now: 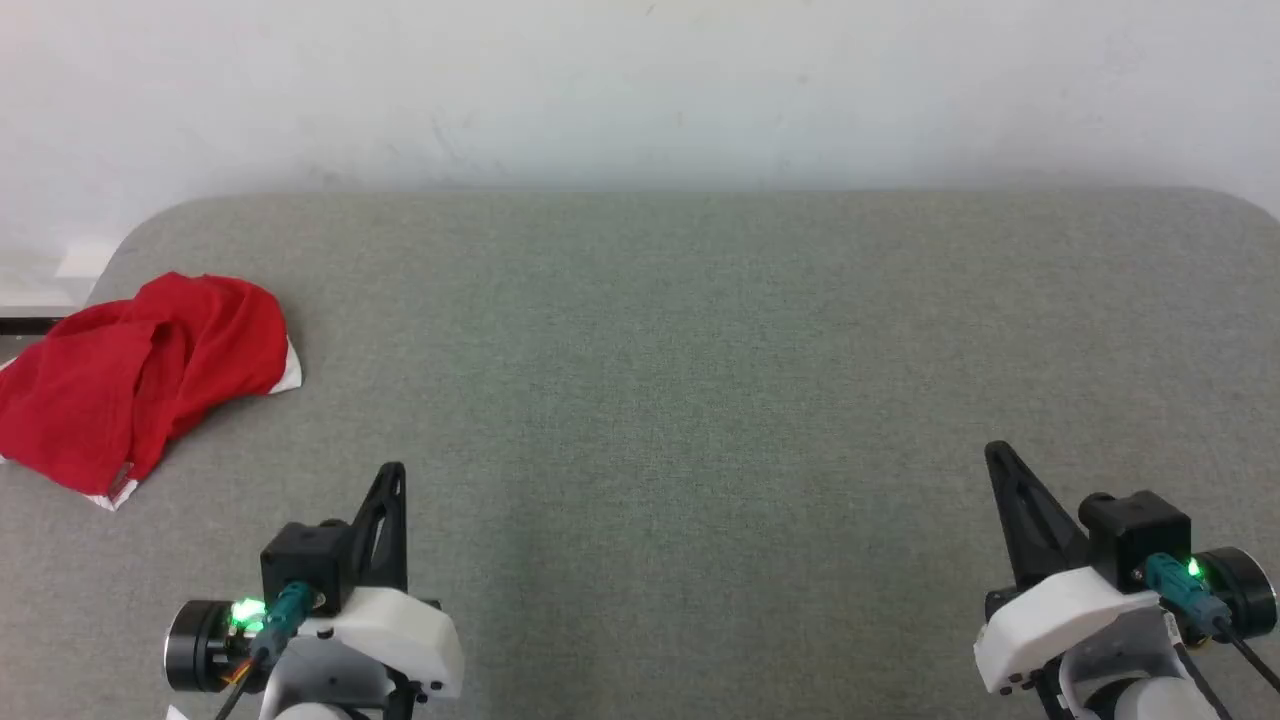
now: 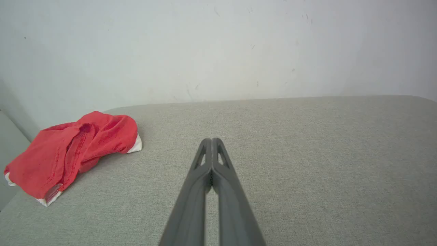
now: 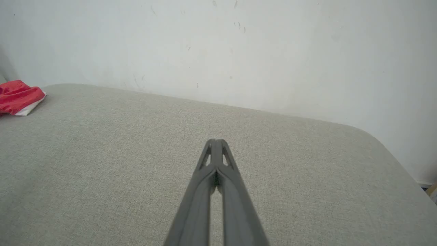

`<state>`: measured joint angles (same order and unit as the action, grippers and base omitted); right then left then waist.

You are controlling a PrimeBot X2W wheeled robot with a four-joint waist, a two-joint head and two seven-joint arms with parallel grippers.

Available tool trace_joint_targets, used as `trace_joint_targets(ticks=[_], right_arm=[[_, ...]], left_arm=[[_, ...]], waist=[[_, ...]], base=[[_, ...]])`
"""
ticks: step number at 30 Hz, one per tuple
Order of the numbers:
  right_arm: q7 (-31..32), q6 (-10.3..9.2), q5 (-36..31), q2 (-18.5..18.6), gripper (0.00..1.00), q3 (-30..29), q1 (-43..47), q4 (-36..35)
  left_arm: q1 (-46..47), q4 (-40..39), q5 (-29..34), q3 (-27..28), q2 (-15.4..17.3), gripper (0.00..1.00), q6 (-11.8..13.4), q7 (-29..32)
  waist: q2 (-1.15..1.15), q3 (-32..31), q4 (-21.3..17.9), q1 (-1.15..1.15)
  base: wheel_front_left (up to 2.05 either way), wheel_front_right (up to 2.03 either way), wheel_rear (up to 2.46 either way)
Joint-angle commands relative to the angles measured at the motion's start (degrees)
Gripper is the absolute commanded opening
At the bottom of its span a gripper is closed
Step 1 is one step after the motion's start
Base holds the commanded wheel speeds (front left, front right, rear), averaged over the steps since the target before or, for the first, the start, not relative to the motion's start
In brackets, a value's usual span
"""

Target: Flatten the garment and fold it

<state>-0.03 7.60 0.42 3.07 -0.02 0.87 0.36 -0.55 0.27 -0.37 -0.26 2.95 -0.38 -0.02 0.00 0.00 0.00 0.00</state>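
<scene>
The shorts (image 1: 140, 380) lie bunched by the table's (image 1: 700, 350) far left corner, their folds hiding most of the cloth. The head view's left edge clips them; the right wrist view cuts off all but one corner.

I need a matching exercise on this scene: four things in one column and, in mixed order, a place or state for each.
1. crumpled bright red thin-fabric shorts
2. left gripper, two long dark fingers
3. right gripper, two long dark fingers
4. grey fabric-covered table

a. shut, empty, far from the shorts
b. bunched near the table's left edge
c. broad, rounded far corners
d. shut, empty, nearer the shorts

Pairs: 1-b; 2-d; 3-a; 4-c
</scene>
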Motion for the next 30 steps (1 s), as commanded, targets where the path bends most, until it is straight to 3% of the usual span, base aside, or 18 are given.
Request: trace_joint_targets(ticks=[1, 23, 24, 30], right_arm=[[0.03, -0.11, -0.42, -0.19, 0.0, 0.02, -0.87, -0.36], [0.03, -0.11, -0.42, -0.19, 0.0, 0.02, -0.87, -0.36], [0.0, 0.0, 0.0, 0.0, 1.0, 0.0, 0.0, 0.0], [-0.23, 0.01, 0.26, 0.03, 1.0, -0.03, 0.01, 0.15]], left_arm=[[0.55, -0.27, 0.37, 0.26, -0.07, 0.0, 0.38, 0.02], [0.55, -0.27, 0.37, 0.26, -0.07, 0.0, 0.38, 0.02], [0.0, 0.0, 0.0, 0.0, 0.0, 1.0, 0.0, 0.0], [0.12, 0.26, -0.17, -0.26, 0.0, 1.0, 0.11, -0.25]], waist=[[0.0, 0.0, 0.0, 0.0], [0.0, 0.0, 0.0, 0.0], [0.0, 0.0, 0.0, 0.0], [0.0, 0.0, 0.03, 0.0]], base=[[0.0, 0.0, 0.0], [0.0, 0.0, 0.0], [0.0, 0.0, 0.0], [0.0, 0.0, 0.0]])
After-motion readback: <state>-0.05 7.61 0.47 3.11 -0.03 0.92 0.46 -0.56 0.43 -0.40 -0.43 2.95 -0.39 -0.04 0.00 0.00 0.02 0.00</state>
